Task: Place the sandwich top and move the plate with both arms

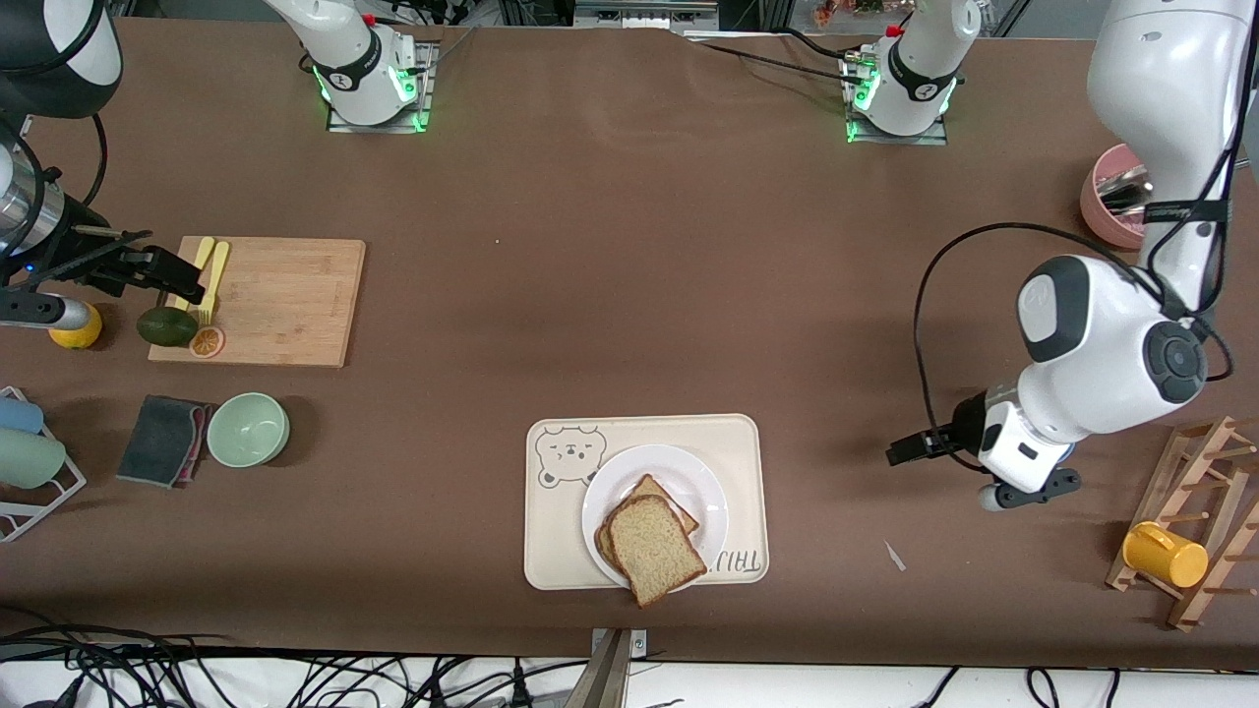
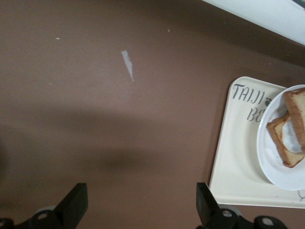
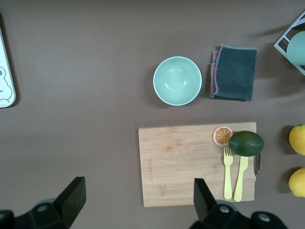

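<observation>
Left claw [image 1: 910,447] hangs over bare counter [image 1: 629,295] toward left arm's end from bear tray [image 1: 551,551], fingers apart, empty. Right claw [image 1: 162,275] over cutting board [image 1: 285,300], fingers apart, empty. Sandwich top [image 1: 654,549] already on stack on white plate [image 1: 689,482], plate on bear tray. Bread soft, light, likely slides. Plate stiff, smooth, breakable: judge 2 rim grips, 1 per arm's side, kept level.

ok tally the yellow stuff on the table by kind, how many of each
lemons: 2
yellow fork on the cutting board: 1
yellow knife beside the fork: 1
yellow mug on the wooden rack: 1
total: 5
</observation>
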### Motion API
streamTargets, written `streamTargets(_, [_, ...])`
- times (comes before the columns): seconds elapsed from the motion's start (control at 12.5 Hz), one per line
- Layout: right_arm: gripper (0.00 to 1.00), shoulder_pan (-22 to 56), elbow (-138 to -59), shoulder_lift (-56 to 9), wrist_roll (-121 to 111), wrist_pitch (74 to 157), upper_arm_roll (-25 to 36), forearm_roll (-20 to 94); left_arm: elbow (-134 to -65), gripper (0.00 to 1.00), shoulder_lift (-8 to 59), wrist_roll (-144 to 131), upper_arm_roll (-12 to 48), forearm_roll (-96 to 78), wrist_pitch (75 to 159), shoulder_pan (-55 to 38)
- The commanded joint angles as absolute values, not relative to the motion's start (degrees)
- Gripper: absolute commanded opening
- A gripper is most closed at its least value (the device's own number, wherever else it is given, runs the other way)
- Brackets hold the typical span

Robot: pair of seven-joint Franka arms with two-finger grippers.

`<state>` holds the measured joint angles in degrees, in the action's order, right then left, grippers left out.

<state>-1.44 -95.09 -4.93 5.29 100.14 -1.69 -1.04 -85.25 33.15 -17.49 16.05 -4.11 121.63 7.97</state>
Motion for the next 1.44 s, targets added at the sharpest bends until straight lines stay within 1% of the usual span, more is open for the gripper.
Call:
streamTargets(0.0, [1.00, -1.5, -94.4, -5.1, 4.9, 100.0, -1.7, -0.1, -85.3, 1.00, 30.3, -18.0, 13.8, 0.1, 115.5, 7.8])
streamTargets(0.16, [1.00, -1.5, -94.4, -5.2, 4.9, 100.0, -1.7, -0.2, -85.3, 1.00, 28.5, -18.0, 13.0, 5.1, 114.6, 8.0])
streamTargets(0.48, [1.00, -1.5, -94.4, -5.2, 5.0, 99.9, -1.7, -0.1, -85.3, 1.00, 24.4, -18.0, 9.6, 6.0, 109.6, 8.3])
streamTargets(0.64, [1.00, -1.5, -94.4, -5.2, 5.0, 99.9, -1.7, -0.1, -85.0, 1.00, 22.2, -17.3, 8.8, 8.2, 107.0, 8.9])
streamTargets(1.04, [1.00, -1.6, -94.4, -5.2, 4.9, 99.9, -1.7, 0.0, -85.3, 1.00, 15.8, -11.8, 9.1, 7.4, 102.3, 11.9])
streamTargets(1.36, [1.00, -1.6, -94.4, -5.2, 5.0, 99.9, -1.7, -0.1, -85.4, 1.00, 9.9, -11.1, 9.1, 6.3, 96.9, 12.3])
